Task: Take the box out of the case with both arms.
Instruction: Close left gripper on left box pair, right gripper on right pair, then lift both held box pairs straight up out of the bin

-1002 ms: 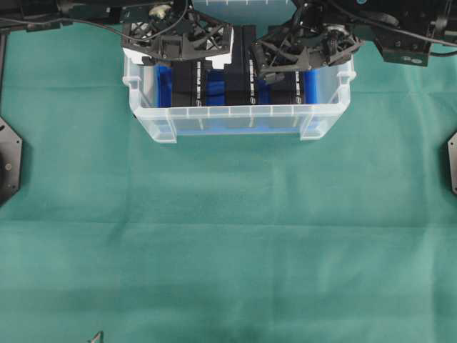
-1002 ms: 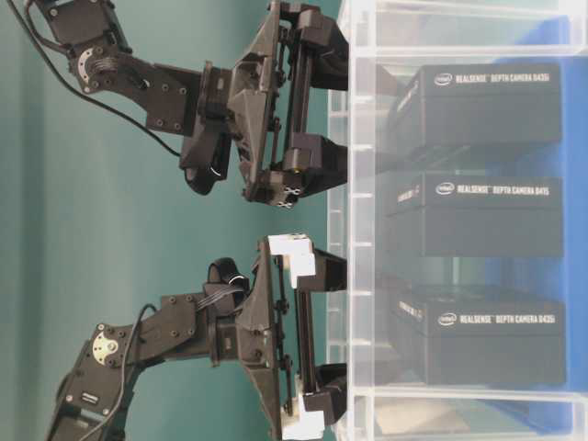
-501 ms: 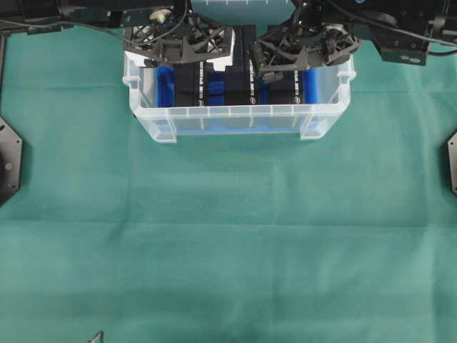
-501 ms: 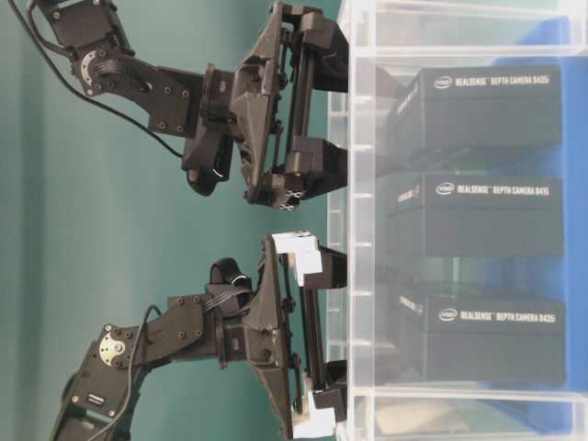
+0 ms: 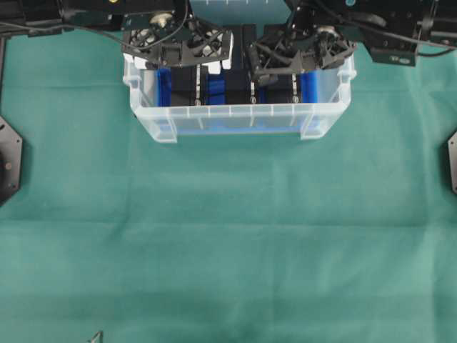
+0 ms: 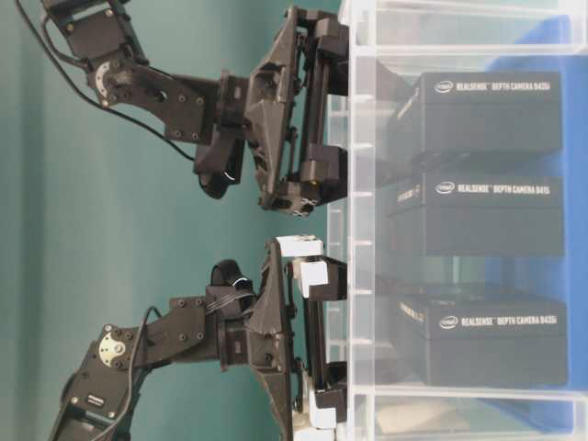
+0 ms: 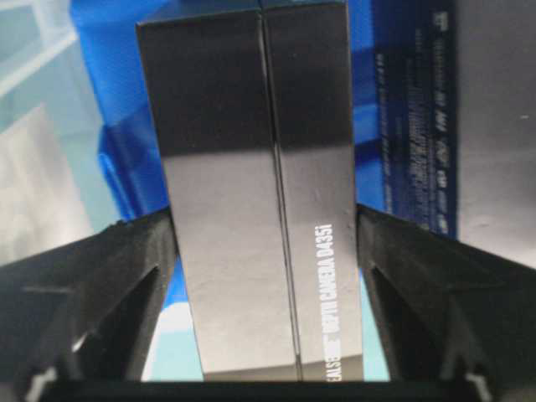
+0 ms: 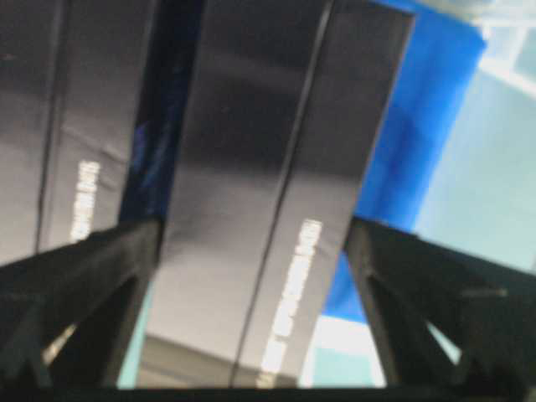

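The clear case (image 5: 228, 111) with a blue liner holds three black boxes standing on edge. My left gripper (image 5: 187, 66), the one with white parts, reaches down into the case over the left box (image 5: 191, 90). In the left wrist view both black fingertips (image 7: 163, 239) press against the sides of this box (image 7: 251, 126). My right gripper (image 5: 289, 68) straddles the right box (image 5: 282, 90). It is closed in the right wrist view, with its fingertips against both sides of the box (image 8: 276, 109). The table-level view shows both grippers at the case (image 6: 360, 28) wall.
A middle box (image 5: 239, 77) stands between the two straddled ones, close to both grippers. The case sits at the far edge of a green cloth (image 5: 228, 236). Black mounts (image 5: 8, 161) stand at the table's left and right sides.
Both grippers have moved farther down into the case around their boxes. The left jaws have narrowed onto the left box. The right jaws are in on the right box too.
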